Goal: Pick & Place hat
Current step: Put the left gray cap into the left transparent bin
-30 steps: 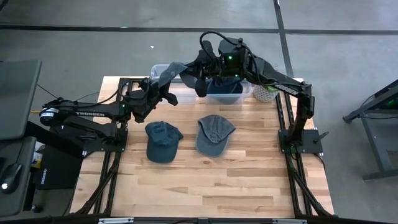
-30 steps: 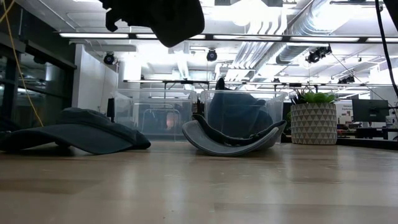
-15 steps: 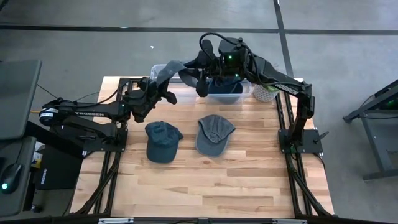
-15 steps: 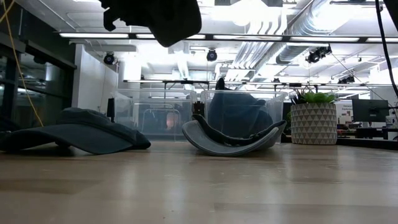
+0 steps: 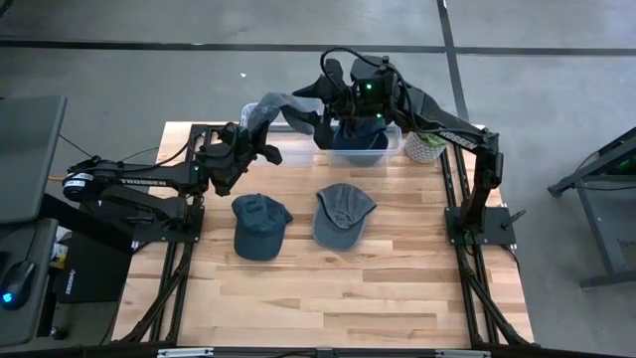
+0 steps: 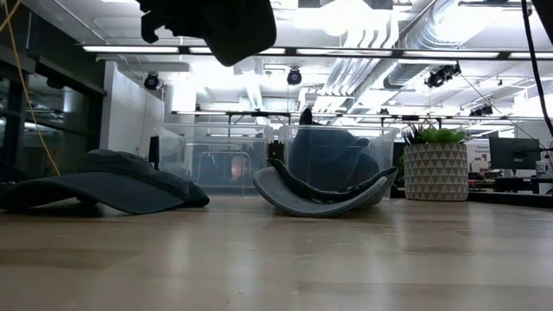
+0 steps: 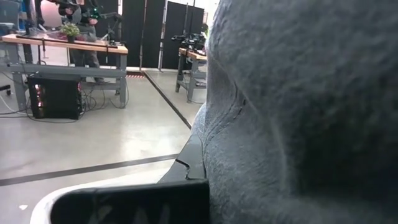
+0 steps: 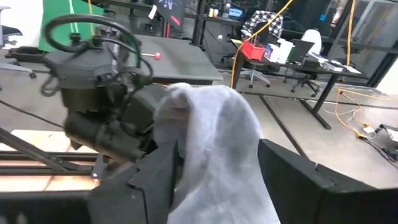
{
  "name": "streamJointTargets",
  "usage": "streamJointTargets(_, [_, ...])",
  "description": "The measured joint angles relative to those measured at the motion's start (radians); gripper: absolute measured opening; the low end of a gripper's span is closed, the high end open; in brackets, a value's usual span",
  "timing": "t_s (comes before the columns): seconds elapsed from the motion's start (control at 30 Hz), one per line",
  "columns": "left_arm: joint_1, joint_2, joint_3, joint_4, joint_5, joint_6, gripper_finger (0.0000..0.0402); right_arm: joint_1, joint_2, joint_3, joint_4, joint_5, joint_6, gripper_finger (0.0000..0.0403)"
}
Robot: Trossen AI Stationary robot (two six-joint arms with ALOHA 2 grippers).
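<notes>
Both arms up over the bins with a hat between them

Right jaws (image 8: 217, 186) are letting go of the pale hat (image 5: 281, 103), cloth still between the fingers (image 8: 155, 180); left jaws (image 5: 250, 127) have the hat's other end, grip can't be made out. It hangs above the table (image 5: 328, 288), just beside the clear bins (image 5: 393, 149), one of which already has one dark hat (image 5: 358, 134) in it. Looks mid-job to me: one binned, one in the air, two hats (image 5: 260, 227) (image 5: 343, 214) lying on the table below the jaws. Four hats, two bins, one plant pot (image 6: 436, 168).
</notes>
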Motion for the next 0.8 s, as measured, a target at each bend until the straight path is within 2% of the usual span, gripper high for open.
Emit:
streamJointTargets(0.3, [0.025,0.0,0.0,-0.019,-0.015,-0.024,0.0,-0.034,-0.046,0.0,-0.001,-0.014,0.0,0.0221])
streamJointTargets(0.4, [0.064,0.0,0.0,-0.024,0.028,-0.04,0.0,-0.033,-0.082,0.0,-0.003,-0.017,-0.006,0.0221])
streamJointTargets(0.53, [0.137,0.0,0.0,-0.063,0.147,-0.107,0.0,-0.035,-0.136,0.0,-0.05,0.013,-0.014,0.0222])
streamJointTargets(0.63, [0.2,0.0,0.026,-0.203,0.245,-0.193,0.0,-0.039,-0.176,0.0,-0.119,0.069,-0.029,0.0222])
streamJointTargets(0.8, [0.32,0.001,0.156,-0.523,0.385,-0.258,0.0,-0.053,-0.234,0.0,-0.266,0.167,-0.045,0.0222])
